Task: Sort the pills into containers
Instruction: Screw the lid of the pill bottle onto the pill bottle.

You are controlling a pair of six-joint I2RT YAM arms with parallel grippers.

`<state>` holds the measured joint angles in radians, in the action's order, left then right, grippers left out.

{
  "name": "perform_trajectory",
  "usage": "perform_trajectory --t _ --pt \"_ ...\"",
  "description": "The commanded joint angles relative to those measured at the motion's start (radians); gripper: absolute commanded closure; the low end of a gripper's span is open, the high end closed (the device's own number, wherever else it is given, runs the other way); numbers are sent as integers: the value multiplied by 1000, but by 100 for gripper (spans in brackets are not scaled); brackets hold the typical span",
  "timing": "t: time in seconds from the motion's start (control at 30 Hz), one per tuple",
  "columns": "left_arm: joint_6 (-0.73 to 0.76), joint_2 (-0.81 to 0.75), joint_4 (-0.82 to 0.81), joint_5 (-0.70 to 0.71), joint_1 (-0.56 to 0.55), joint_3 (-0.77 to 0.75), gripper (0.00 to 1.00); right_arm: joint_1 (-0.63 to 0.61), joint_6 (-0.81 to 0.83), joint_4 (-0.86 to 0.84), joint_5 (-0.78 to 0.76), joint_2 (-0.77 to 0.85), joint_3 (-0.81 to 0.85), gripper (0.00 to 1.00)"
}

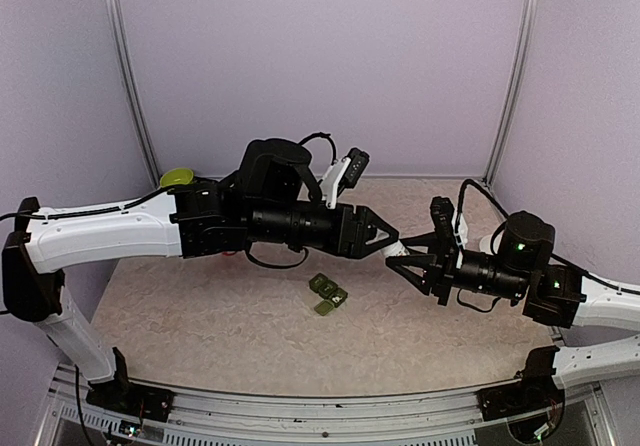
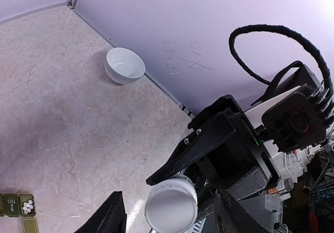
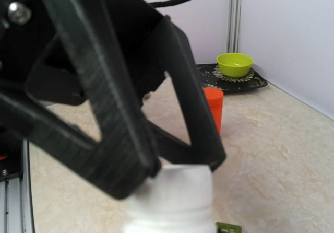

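left gripper (image 1: 388, 236) reaches in level from the left and meets the white bottle (image 2: 171, 210) in mid-air, its jaws part-open and set either side of the bottle's cap. in the left wrist view one finger (image 2: 107, 218) stands clear of the cap with a gap showing, while the other sits close against it — whether it touches i cannot tell. right gripper (image 1: 398, 258) comes at the same bottle from the right and is clamped on its body, holding it off the tabletop (image 1: 230, 326) with the cap end turned toward the left gripper. the containers (image 1: 328, 293) — a short dark green strip of joined square compartments — lie on the tabletop below the bottle and a little to its left, touched by neither arm. one compartment is open and holds a small heap of white pills (image 2: 27, 207); the compartment beside it has its lid down, with a pale mark on top. a white bowl (image 2: 125, 65) sits well beyond the bottle, near the back wall. a red bottle (image 3: 213, 108) stands upright on the tabletop past the white bottle in the right wrist view, and farther still from the white bottle a lime green bowl (image 3: 234, 64) rests on a dark patterned plate (image 3: 255, 81).
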<state>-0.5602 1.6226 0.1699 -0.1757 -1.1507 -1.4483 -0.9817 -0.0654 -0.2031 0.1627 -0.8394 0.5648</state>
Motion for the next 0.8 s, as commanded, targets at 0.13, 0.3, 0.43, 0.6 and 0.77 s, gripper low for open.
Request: perform_trajectory --t 0.13,0.3,0.43,0.6,0.77 --pt "12 22 8 -38 0 -39 49 -8 6 1 -4 10 26 100" --pt "16 16 9 -33 0 -38 54 -8 5 -1 -1 5 29 100" --pt "23 14 13 -27 1 -38 60 -8 4 -1 0 -2 32 100" --pt "33 19 11 -38 -1 -38 69 -9 3 -3 4 -3 35 100" --pt "62 28 0 -99 -2 -37 76 -8 -6 -18 32 15 32 100"
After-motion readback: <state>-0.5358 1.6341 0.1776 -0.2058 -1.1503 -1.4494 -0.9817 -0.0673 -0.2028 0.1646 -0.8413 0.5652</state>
